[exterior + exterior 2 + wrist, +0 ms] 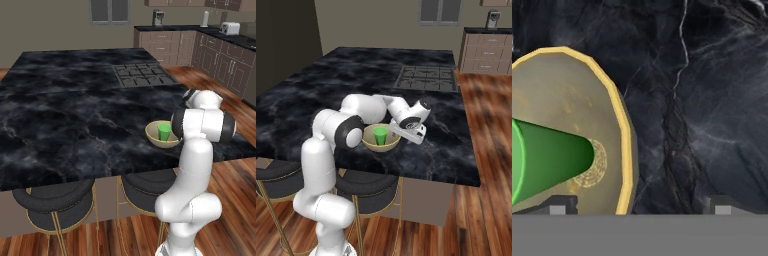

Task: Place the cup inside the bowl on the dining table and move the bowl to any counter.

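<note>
The bright green cup [164, 131] was seen standing upright inside the tan bowl [156, 136], which rested near the front edge of the black marble dining table [75, 115], on the near side of the built-in gas cooktop [142, 75]. The gripper [640, 205] was held low over the bowl's rim with its jaws spread wide and nothing between them, one fingertip [559, 205] above the bowl's inside and the other above bare marble
</note>
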